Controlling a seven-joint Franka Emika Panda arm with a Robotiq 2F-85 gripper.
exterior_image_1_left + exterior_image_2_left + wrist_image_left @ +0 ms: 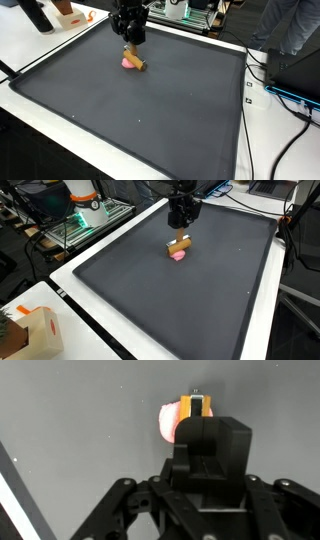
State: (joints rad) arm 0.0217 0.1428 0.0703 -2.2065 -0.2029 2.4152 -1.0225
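Counter (25, 115), white, carries a wide dark mat (150, 115). Tool (131, 42), jaws holding a tan roller by its handle, hangs over a small pink lump of dough at the mat's eleven o'clock. Roller seems light, stiff; pinch its handle.

Bright, even overhead light, faint soft shadows, coarse low-resolution views, near hand (200, 430) slightly blurred.

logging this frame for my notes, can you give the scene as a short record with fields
gripper: black gripper, just above the dough; holding the roller by its handle
nearest thing: tan roller held by the gripper, over a small pink lump of dough on the mat
surface: dark grey mat on a white table
also in view: cardboard box at the table corner
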